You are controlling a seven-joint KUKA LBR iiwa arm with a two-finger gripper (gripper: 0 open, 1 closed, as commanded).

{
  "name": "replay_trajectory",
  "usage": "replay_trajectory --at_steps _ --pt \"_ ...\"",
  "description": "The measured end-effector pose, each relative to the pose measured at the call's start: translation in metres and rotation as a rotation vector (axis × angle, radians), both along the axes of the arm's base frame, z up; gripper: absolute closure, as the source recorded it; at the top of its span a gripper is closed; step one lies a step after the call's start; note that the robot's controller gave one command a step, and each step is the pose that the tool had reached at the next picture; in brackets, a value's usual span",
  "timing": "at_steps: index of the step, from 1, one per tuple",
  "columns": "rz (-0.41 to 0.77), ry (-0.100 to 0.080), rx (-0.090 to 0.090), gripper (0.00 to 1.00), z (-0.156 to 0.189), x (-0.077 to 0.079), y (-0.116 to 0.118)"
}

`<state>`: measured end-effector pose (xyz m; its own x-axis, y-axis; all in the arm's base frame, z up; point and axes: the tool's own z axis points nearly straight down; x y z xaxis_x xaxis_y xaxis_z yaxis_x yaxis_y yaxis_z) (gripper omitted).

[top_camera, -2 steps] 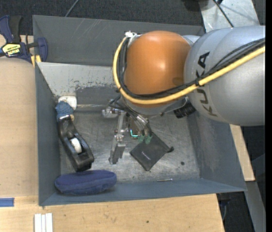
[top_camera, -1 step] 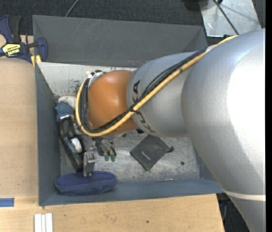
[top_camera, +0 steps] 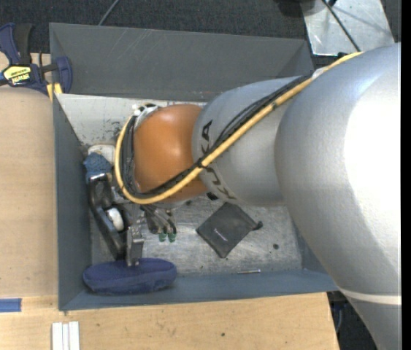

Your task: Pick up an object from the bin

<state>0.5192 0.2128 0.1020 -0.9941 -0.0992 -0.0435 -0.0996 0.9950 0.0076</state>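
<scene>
My gripper (top_camera: 135,249) hangs below the arm's orange cover, low in the front left part of the bin. Its tip comes down right at the top edge of a dark blue soft pouch-like thing (top_camera: 129,276) that lies along the bin's front wall. Whether it touches the pouch I cannot tell. Just left of the gripper lies a long black tool with a blue end and a white part (top_camera: 101,199), stretched along the left wall. A flat dark grey square piece (top_camera: 225,229) rests on the floor to the gripper's right.
A small white thing (top_camera: 101,152) peeks out at the back left, beside the orange cover. The big silver arm with its yellow cable covers the bin's right half and much of the middle. Bare floor shows between the gripper and the dark square piece.
</scene>
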Motion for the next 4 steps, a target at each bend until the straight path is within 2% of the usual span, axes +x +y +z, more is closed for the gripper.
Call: replay_trajectory --at_steps 1,2,3,4 --pt "0.002 0.025 -0.011 1.0 -0.003 0.013 0.007" --pt "0.001 0.028 -0.01 0.0 -0.005 0.013 0.008" --pt "0.397 0.018 -0.016 0.0 -0.002 0.003 0.03" --pt "0.783 -0.005 -0.028 0.0 0.003 -0.024 0.01"
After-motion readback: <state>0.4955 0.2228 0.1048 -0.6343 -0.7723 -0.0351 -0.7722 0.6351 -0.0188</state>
